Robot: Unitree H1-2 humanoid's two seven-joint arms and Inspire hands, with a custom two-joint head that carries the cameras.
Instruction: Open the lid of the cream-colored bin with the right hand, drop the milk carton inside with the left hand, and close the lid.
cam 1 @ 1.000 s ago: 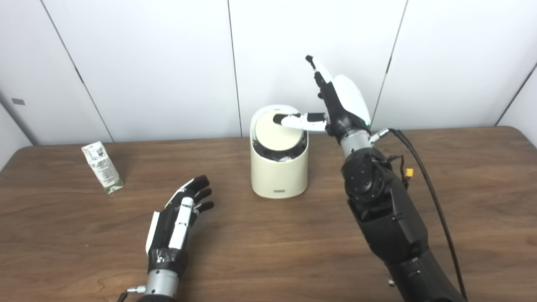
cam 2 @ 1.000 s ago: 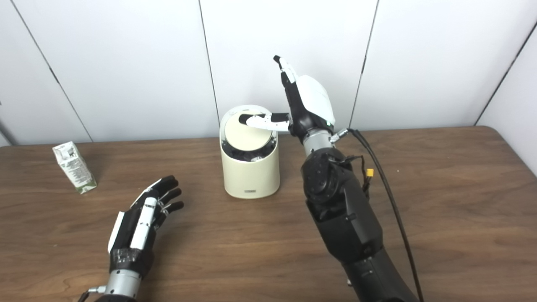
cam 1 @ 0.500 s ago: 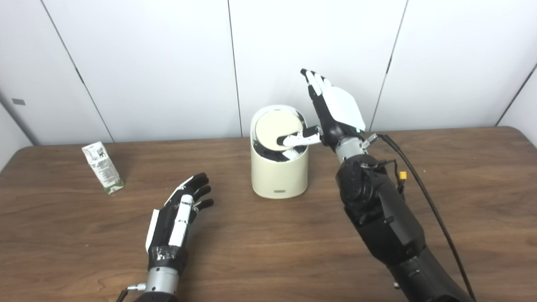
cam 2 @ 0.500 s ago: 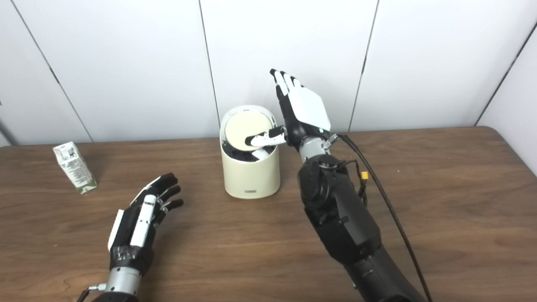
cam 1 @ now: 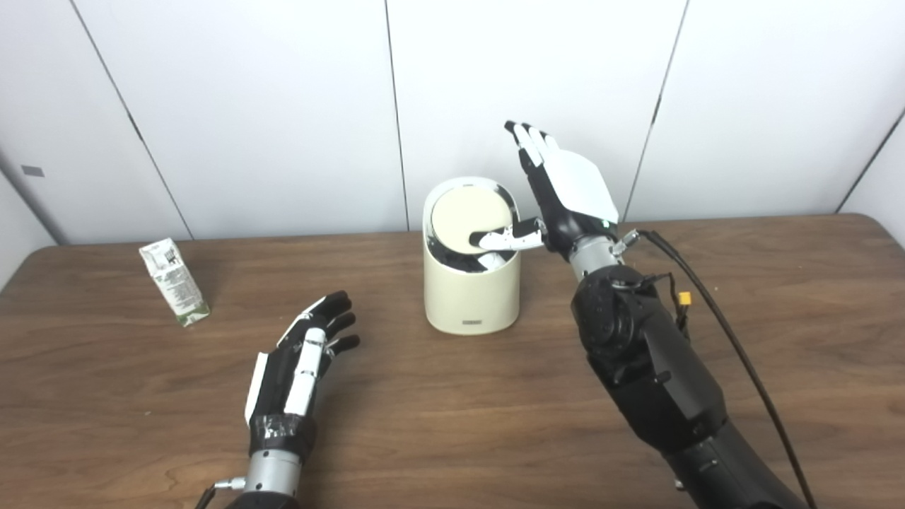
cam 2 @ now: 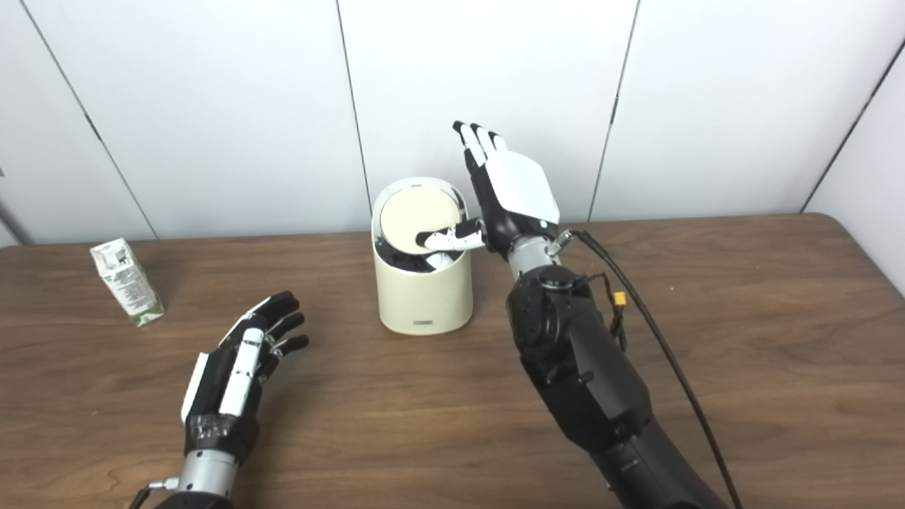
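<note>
We see the bin standing on the table near the middle of its far edge, upright, cream-coloured, with a small label low on its front. Its round lid is shut, lying flat in the top, and a glossy black band shows along the near rim. Our right hand is just beside the bin's right side, palm turned left, fingers held nearly level toward the far wall and close together above the rim. Its thumb reaches sideways over the right rim and rests on the lower right part of the lid. The hand grips nothing. A black cable runs from its wrist toward the right near corner.

The carton stands well apart from the bin, close to the far left corner, leaning a little to the left, white and green with small print. Nothing touches it.

Our left hand hovers over the table, toward the near edge, between carton and bin but nearer us. Its fingers are spread, slightly curled, pointing toward the far right, and it holds nothing.
</note>
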